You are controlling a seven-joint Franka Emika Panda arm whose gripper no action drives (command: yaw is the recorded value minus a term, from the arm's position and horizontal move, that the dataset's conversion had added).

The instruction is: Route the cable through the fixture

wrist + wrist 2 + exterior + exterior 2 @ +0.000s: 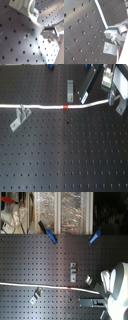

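1. Cable (50, 107): a long thin white flexible cord with a short red band (66, 107). In the first exterior view it runs from the first exterior view's left edge across the board, past the band, and rises slightly toward the gripper (111, 95) at the first exterior view's upper right.
2. Gripper: metal fingers (111, 33) meet the cable's end in the second wrist view and appear clamped on it.
3. Brackets: small bent grey metal pieces. One (20, 116) stands just below the cable at the first exterior view's left, one (70, 90) above the red band, one (118, 103) near the gripper.
4. Surface: black perforated board (65, 154) with regular rows of holes.
5. The second exterior view alone shows two blue clamps (50, 236) at the board's far edge, clear plastic bins (60, 209) beyond it, and the arm's white body (117, 289).
6. The first wrist view shows the cable (32, 15) curving past a grey bracket (20, 6).
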